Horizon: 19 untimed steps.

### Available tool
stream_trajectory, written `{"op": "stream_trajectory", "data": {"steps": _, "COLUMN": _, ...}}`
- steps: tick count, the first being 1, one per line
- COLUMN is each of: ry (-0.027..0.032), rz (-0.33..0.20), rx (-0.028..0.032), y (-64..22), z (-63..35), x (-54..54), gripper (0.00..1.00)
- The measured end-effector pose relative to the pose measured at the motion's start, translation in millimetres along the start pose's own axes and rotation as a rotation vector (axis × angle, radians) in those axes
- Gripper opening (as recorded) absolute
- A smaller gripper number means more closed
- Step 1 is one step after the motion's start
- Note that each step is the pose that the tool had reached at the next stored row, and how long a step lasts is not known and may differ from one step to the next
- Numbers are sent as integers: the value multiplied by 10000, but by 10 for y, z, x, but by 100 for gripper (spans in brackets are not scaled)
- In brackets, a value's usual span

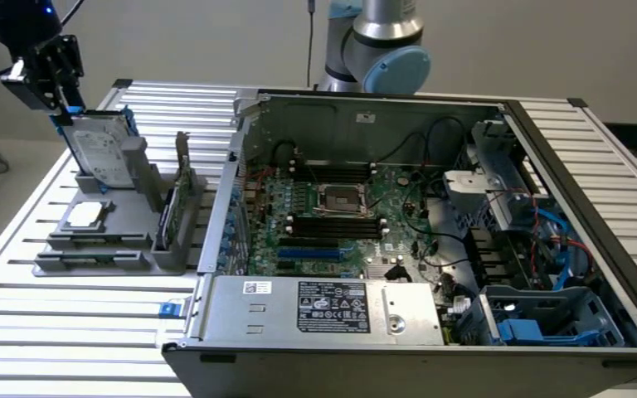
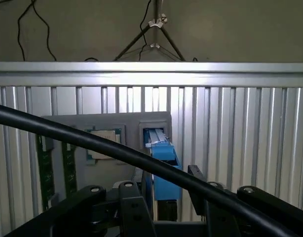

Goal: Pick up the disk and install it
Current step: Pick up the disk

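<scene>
Disk (image 1: 103,153) (image 2: 164,153): a flat rectangular drive with a silver-grey face, a white label and a blue plastic frame along its edges. It stands upright on edge in a slot of the moulded grey holder (image 1: 109,249), at the exterior view's left.

Tool (image 1: 64,104) (image 2: 167,200): black, angular and linked. It sits at the disk's upper end with its fingers (image 2: 134,207) spread, one to each side of the blue frame. Whether they touch the frame cannot be told.

Also on the holder are a small square silver chip (image 1: 86,214), lying flat, and thin green cards (image 1: 180,191) standing on edge.

A smooth black cable (image 2: 117,148) arcs across the wrist view in front of the holder.

The desk (image 1: 31,332) is ribbed aluminium made of parallel slats.

To the exterior view's right of the holder lies an open metal computer case (image 1: 352,99). Inside it are a green motherboard (image 1: 330,207), a grey labelled power-supply box (image 1: 330,307) and a blue plastic drive cage (image 1: 551,319).
</scene>
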<state>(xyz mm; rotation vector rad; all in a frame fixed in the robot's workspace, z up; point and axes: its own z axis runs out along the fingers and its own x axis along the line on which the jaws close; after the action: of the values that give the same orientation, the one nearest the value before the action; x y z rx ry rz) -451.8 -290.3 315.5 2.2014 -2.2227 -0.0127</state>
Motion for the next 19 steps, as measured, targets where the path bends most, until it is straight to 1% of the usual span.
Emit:
{"op": "stream_trajectory", "data": {"steps": 9, "ry": 46, "rz": 31, "rx": 5, "y": -2, "z": 164, "x": -1, "gripper": 48}}
{"op": "stream_trajectory", "data": {"steps": 11, "ry": 53, "rz": 31, "rx": 14, "y": -3, "z": 200, "x": -1, "gripper": 48}}
{"op": "stream_trajectory", "data": {"steps": 12, "ry": 57, "rz": 31, "rx": 29, "y": -3, "z": 217, "x": -1, "gripper": 48}}
{"op": "stream_trajectory", "data": {"steps": 14, "ry": 66, "rz": 31, "rx": 82, "y": -4, "z": 247, "x": -2, "gripper": 48}}
{"op": "stream_trajectory", "data": {"steps": 15, "ry": 70, "rz": 26, "rx": 125, "y": -3, "z": 256, "x": -4, "gripper": 48}}
{"op": "stream_trajectory", "data": {"steps": 17, "ry": 72, "rz": 7, "rx": 246, "y": -3, "z": 272, "x": -8, "gripper": 48}}
{"op": "stream_trajectory", "data": {"steps": 18, "ry": 71, "rz": -1, "rx": 294, "y": -3, "z": 278, "x": -9, "gripper": 48}}
{"op": "stream_trajectory", "data": {"steps": 19, "ry": 70, "rz": -6, "rx": 316, "y": -2, "z": 282, "x": -8, "gripper": 48}}
